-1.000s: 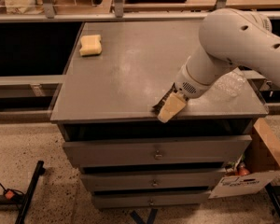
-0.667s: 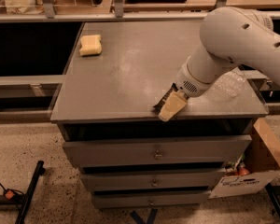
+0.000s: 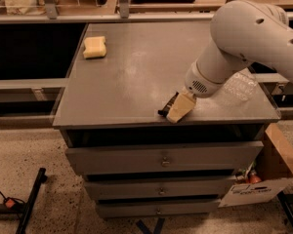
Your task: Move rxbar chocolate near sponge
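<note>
The place looks like a lab or workshop. A plain grey metal desk [image 3: 127, 77] with three drawers [image 3: 161, 161] stands on a speckled hard floor [image 3: 34, 150]. Behind it runs a metal rail [image 3: 136, 17], part of some industrial framing. A cardboard box [image 3: 278, 165] sits on the floor at the right, and a cable [image 3: 5, 199] trails at the left. A white robot arm [image 3: 244, 38] reaches over the desk, its tool [image 3: 177, 112] low at the front edge.

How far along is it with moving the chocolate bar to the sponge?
Done: the rxbar chocolate is gripped, still at the front edge, far from the sponge in the back left corner. In hand: the gripper is down at the bar. Left: carry it across, set it beside the sponge.
</note>
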Robot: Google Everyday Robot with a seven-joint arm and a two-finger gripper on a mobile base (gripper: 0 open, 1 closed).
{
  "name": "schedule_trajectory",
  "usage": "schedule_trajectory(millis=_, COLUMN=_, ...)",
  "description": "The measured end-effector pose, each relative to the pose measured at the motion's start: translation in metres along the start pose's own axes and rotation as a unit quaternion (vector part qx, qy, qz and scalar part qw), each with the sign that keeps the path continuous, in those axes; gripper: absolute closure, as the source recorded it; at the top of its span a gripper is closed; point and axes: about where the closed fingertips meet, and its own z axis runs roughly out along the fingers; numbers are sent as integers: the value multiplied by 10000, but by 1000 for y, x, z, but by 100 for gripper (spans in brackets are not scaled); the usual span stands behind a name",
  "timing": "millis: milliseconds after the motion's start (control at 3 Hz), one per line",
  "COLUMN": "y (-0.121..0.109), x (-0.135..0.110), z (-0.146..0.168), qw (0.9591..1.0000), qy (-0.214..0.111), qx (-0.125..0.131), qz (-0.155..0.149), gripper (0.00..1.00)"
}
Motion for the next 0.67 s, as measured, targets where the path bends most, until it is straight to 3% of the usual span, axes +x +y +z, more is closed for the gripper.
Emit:
schedule_trajectory(millis=333, y=0, x=-2, z=-4, qw=10000, qy=-1, qx=-1, qz=-1, gripper=100)
schedule_trajectory(millis=667, y=11, x=-14, z=-19, qw=9992, qy=-127, qx=-228, qz=-308, gripper=100)
